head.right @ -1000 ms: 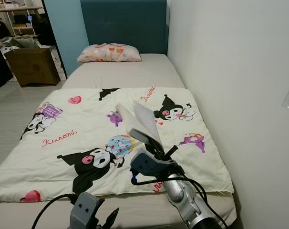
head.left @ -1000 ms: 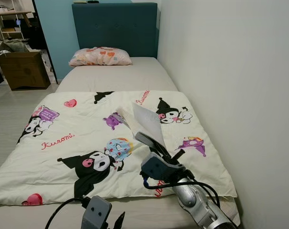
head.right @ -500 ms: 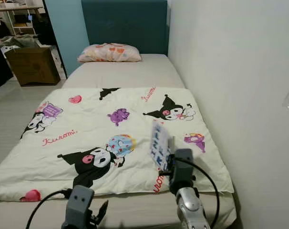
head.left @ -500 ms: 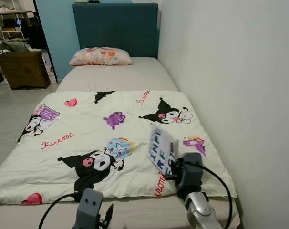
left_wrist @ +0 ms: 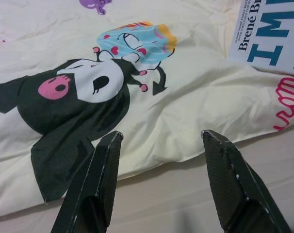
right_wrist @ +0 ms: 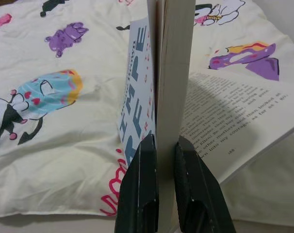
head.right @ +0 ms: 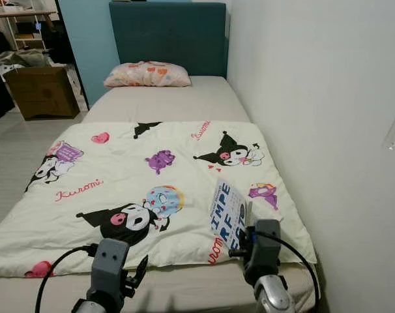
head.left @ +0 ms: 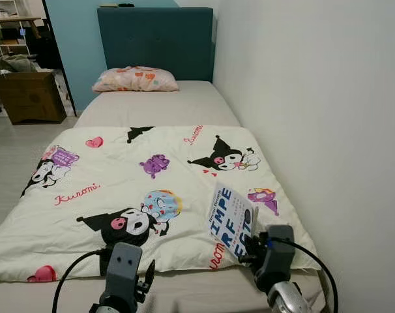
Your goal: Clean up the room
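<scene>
Book: white paperback book with blue lettering (right_wrist: 159,82) between the right fingers (right_wrist: 142,189), above the cream cartoon-print quilt (head.left: 119,176).
Left fingers (left_wrist: 101,179): over the quilt's near edge.

It was a home bedroom: a bed (head.left: 184,104) with a pillow (head.left: 135,79) below its headboard (head.left: 155,39) and a cartoon quilt (head.left: 119,189).

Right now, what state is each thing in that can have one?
White paperback book with blue lettering: held upright, partly fanned open.
Right tool: shut on the book.
Left tool: open, holds nothing.
Cream cartoon-print blanket: spread flat on the bed.
Brown cardboard box: open-topped.
</scene>
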Motion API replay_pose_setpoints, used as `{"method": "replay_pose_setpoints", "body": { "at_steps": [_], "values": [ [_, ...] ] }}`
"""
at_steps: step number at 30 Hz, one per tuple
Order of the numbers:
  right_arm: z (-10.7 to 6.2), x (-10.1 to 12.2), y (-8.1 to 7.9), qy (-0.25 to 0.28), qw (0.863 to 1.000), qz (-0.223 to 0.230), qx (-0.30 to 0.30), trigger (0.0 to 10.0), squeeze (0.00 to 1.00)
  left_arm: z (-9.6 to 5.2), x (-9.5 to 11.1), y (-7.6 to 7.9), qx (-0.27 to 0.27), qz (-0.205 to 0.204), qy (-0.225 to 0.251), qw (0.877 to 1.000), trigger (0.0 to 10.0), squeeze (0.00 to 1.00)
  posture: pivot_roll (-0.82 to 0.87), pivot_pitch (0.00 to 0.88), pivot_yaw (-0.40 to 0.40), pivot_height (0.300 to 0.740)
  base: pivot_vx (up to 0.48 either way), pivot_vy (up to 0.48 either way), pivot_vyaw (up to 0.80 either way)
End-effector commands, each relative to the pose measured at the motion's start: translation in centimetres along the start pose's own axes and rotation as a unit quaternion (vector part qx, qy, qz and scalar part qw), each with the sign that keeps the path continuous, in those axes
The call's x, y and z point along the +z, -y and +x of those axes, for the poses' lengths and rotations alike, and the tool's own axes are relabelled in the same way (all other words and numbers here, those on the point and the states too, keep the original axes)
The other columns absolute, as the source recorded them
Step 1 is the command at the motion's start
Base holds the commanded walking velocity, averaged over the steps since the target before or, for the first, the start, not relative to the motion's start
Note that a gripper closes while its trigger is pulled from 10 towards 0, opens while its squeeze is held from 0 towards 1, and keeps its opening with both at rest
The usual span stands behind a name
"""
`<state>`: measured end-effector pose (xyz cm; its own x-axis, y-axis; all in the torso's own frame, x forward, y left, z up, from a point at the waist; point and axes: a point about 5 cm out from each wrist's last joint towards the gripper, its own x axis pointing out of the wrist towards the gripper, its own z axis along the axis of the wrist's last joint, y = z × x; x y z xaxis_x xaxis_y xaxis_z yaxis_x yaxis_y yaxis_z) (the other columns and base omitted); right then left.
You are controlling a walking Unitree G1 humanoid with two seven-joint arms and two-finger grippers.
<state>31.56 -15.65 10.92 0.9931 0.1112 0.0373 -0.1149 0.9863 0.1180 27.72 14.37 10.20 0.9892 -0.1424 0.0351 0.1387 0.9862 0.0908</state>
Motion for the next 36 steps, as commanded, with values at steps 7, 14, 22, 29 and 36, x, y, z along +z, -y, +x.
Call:
{"method": "replay_pose_setpoints", "body": {
  "at_steps": [7, 14, 22, 29, 36],
  "values": [
    [-0.65, 0.21, -0.38, 0.002, 1.0, 0.016, 0.007, 10.0, 0.0, -0.45, -0.19, 0.18, -0.002, -0.008, -0.002, 1.0, 10.0, 0.0, 0.01, 0.18, -0.04, 0.598, 0.0, 0.0, 0.0],
    [-0.6, 0.41, -0.41, 0.004, 1.0, 0.025, 0.01, 10.0, 0.0, -0.35, -0.15, 0.21, -0.001, -0.011, -0.002, 1.0, 10.0, 0.0, 0.01, 0.176, -0.039, 0.628, 0.0, 0.0, 0.0],
    [-0.71, 0.63, -0.55, 0.002, 0.999, 0.029, 0.013, 10.0, 0.0, -0.4, -0.24, 0.19, -0.002, -0.012, -0.004, 1.0, 10.0, 0.0, 0.01, 0.175, -0.04, 0.648, 0.0, 0.0, 0.0],
    [-1.11, 0.24, -0.31, -0.005, 0.999, 0.032, 0.008, 10.0, 0.0, -0.72, -0.72, 0.26, -0.008, -0.007, -0.012, 1.0, 10.0, 0.0, 0.01, 0.174, -0.035, 0.673, 0.0, 0.0, 0.0],
    [-1.19, 0.17, -0.28, -0.007, 0.999, 0.039, 0.003, 10.0, 0.0, -0.59, -0.55, 0.33, -0.007, -0.007, -0.009, 1.0, 10.0, 0.0, 0.02, 0.168, -0.029, 0.693, 0.0, 0.0, 0.0]
  ]
}}
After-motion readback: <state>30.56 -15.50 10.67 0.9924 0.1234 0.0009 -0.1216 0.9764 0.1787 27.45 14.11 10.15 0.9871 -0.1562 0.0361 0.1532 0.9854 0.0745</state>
